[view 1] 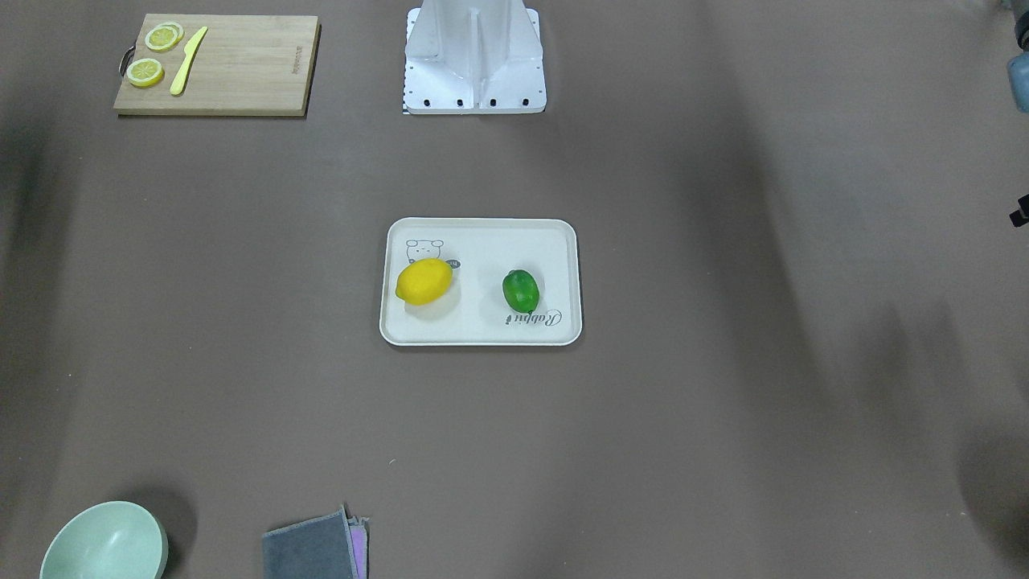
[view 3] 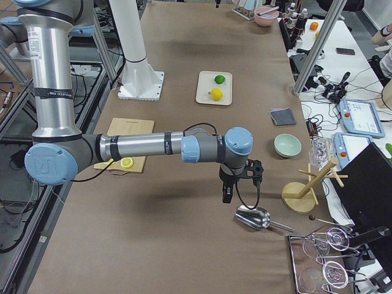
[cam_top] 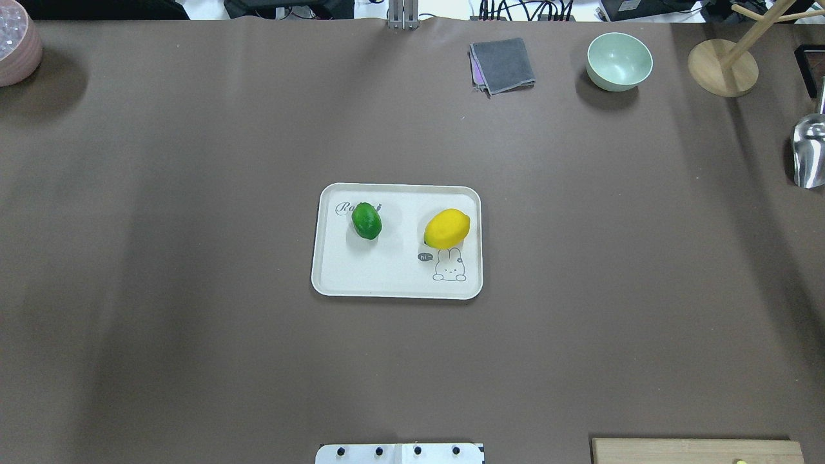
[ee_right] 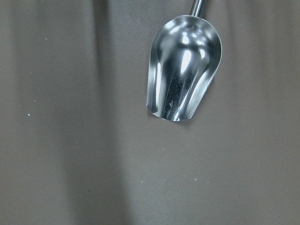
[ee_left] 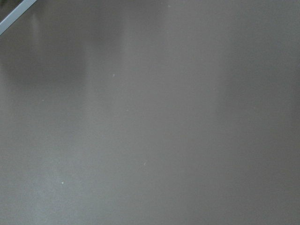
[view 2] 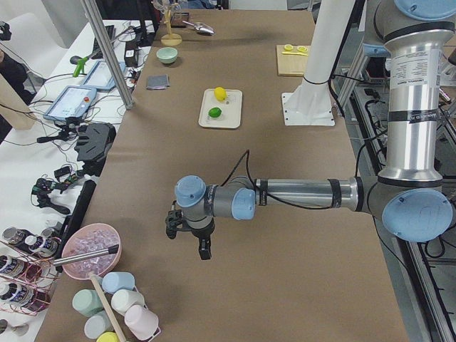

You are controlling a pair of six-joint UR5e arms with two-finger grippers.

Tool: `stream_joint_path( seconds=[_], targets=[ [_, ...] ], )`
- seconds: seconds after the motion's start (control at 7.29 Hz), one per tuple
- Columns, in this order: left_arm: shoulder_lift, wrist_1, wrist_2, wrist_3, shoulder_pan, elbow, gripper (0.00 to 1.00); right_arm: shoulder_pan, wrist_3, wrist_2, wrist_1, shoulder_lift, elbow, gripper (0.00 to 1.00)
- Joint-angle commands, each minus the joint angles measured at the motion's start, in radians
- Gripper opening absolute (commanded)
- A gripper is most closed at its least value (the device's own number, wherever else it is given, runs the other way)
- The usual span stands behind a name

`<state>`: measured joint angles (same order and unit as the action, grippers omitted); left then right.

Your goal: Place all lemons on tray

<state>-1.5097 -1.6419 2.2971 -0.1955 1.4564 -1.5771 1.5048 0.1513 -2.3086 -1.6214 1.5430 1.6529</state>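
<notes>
Overhead exterior view: yellow lemon (cam_top: 446, 228) and green lemon (cam_top: 366, 220) lie apart on the tray (cam_top: 393, 277) mid-tabletop (cam_top: 193, 290), so the job looks done; the left end effector (view 2: 187, 239) and right end effector (view 3: 240, 182), both open and empty, best hold off at the tabletop's ends.
</notes>
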Motion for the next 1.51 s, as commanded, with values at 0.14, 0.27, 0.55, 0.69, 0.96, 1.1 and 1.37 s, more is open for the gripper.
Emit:
stream_joint_path(
  seconds=[0.14,0.27,0.55,0.69,0.96,1.1,1.37],
  targets=[
    [-0.007,0.060,0.047,0.103,0.110,0.071,0.98,0.000,-0.002,-0.002,0.000,-0.001,-0.001,1.00],
    [-0.010,0.101,0.047,0.105,0.123,0.060,0.98,0.000,-0.004,-0.002,0.000,-0.001,-0.002,1.00],
    [-0.039,0.202,0.048,0.105,0.122,0.007,0.98,0.000,-0.010,-0.002,0.002,0.000,-0.005,1.00],
    [-0.081,0.293,0.048,0.110,0.124,-0.013,0.98,0.000,-0.016,-0.002,0.000,0.002,-0.005,1.00],
    [-0.081,0.292,0.048,0.163,0.128,0.003,0.98,0.000,-0.015,-0.002,0.002,0.003,-0.004,1.00],
    [-0.081,0.290,0.050,0.163,0.131,0.003,0.98,0.000,-0.015,-0.003,0.002,0.009,-0.004,1.00],
    [-0.081,0.290,0.050,0.163,0.130,0.003,0.98,0.002,-0.015,-0.002,0.002,0.009,0.002,0.99]
  ],
)
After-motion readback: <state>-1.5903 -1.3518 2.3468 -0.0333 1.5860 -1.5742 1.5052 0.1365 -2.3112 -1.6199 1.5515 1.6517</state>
